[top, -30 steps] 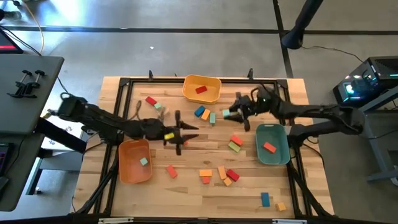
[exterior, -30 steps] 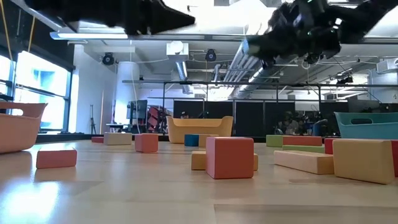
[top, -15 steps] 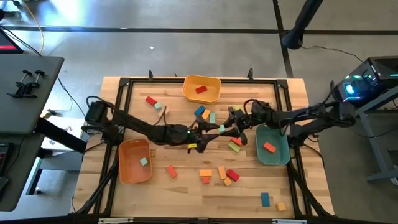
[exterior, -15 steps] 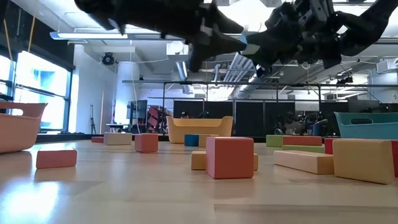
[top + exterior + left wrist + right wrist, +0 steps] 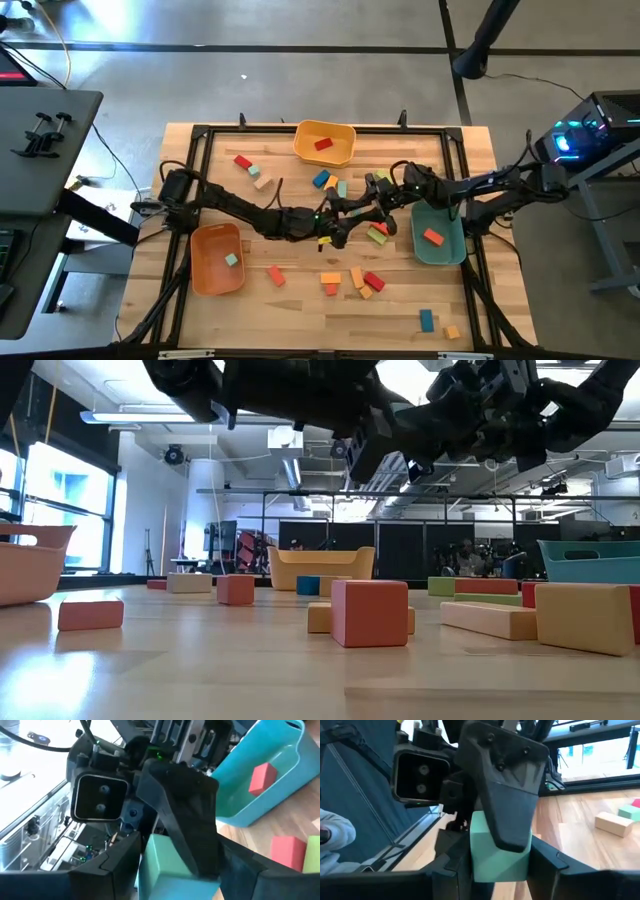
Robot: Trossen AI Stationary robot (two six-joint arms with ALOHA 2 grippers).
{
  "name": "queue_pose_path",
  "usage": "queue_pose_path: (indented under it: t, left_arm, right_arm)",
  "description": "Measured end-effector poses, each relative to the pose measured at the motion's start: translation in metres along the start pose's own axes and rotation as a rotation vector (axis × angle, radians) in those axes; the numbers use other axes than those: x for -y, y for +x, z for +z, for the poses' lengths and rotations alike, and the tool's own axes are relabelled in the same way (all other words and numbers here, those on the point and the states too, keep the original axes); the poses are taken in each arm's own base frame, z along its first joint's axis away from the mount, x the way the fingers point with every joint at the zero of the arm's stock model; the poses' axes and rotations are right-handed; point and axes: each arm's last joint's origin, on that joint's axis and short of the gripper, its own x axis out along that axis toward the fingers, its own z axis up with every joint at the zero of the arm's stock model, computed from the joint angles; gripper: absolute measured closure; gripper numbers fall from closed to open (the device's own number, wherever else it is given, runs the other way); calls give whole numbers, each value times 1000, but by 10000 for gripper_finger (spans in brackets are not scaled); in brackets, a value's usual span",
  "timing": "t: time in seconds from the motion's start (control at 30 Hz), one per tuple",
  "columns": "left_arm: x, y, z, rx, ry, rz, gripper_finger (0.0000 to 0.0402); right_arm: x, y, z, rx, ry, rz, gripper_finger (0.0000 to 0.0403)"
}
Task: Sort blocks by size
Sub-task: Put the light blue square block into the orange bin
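Observation:
My two grippers meet in the air above the middle of the table. My right gripper [image 5: 500,885] is shut on a teal block [image 5: 497,852]. My left gripper [image 5: 175,880] has come at it from the table's left and is open. One of its fingers stands on either side of the same teal block [image 5: 162,865]; whether they touch it, I cannot tell. In the high view the grippers meet around the teal block. Each wrist view shows a finger of the other gripper lying across the block. My right gripper pinches the teal block by two opposite faces [image 5: 475,855] between its two fingers, coming level from the table's right. The block is lifted well clear of the table. A finger of the left gripper [image 5: 507,795] covers its upper part.
A yellow-orange bin [image 5: 325,142] with a red block stands at the far edge. An orange bin [image 5: 217,258] sits at the near left and a teal bin [image 5: 437,232] with a red block at the right. Loose blocks [image 5: 355,278] lie scattered below and around the grippers.
My left gripper has swung toward the table's right, rolling as it went, until its fingers reached the teal block. My right gripper has carried the block a little toward the near edge and down, and then kept still.

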Motion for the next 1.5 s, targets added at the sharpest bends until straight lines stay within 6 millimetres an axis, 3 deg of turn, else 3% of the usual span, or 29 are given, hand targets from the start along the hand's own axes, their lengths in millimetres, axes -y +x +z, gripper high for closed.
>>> queue_pose_path:
  t: [0.4,0.67,0.87,1.0,1.17,1.27,1.37,1.5]
  left_arm:
    - [5,-7,11,-27,-50,39,261]
    - [11,-20,26,-57,-125,69,291]
    - [10,-49,51,-151,-153,75,291]
    - [6,-77,59,-291,-178,29,291]
    - [-2,-136,42,-552,-397,-86,289]
    - [-13,-178,31,-755,-612,-169,288]
    - [-16,-214,21,-1024,-719,-226,287]
    - [-18,-245,18,-1278,-788,-228,286]
  right_arm:
    - [-5,3,-1,-5,89,27,272]
    - [-5,2,-6,-62,114,26,136]
    - [-2,1,-10,-93,144,-23,100]
    - [-1,2,-14,-114,155,-113,98]
    - [-3,4,-17,-134,119,-177,97]
    - [-6,5,-18,-142,103,-170,97]
    - [-8,6,-19,-145,94,-159,96]
    - [-11,7,-19,-149,74,-147,96]
